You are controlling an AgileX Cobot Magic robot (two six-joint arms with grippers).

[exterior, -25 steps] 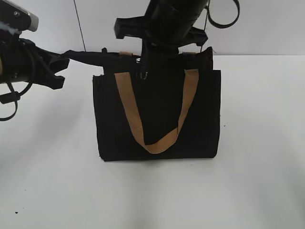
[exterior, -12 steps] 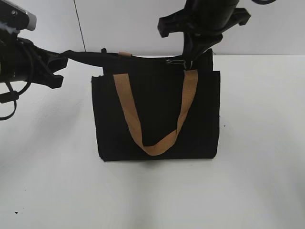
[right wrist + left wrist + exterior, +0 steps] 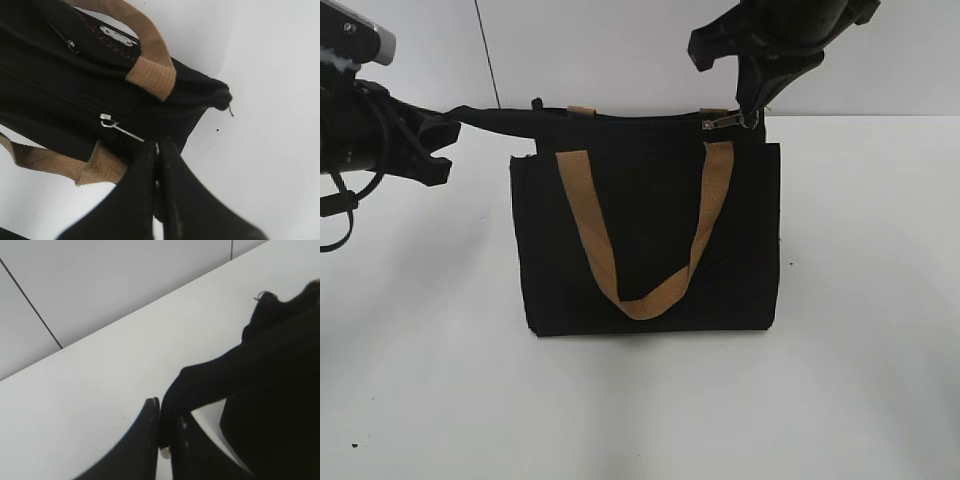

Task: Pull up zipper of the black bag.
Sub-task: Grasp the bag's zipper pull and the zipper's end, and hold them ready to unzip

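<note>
Fingers of the right gripper [image 3: 156, 150] are pressed together on the thin silver pull tab of the zipper [image 3: 116, 127], which runs out straight from the slider toward the fingertips. In the exterior view this gripper [image 3: 753, 112] hangs over the bag's upper right corner, with the zipper [image 3: 723, 122] lying just beside the right end of the top edge, close above the near strap's right anchor. The left gripper [image 3: 165, 432] has its two fingers closed narrowly on a stretched tongue of black fabric from the bag's other end; in the exterior view the left gripper [image 3: 438, 135] holds that flap out to the left, level with the top edge and taut. Between the two grippers stands the black bag [image 3: 648, 240], upright on the white table [image 3: 860, 380], its flat front facing the camera. A tan strap [image 3: 642, 235] droops in a loop down the front panel. In the right wrist view a second tan strap [image 3: 150, 60] arches across the far side of the opening.
</note>
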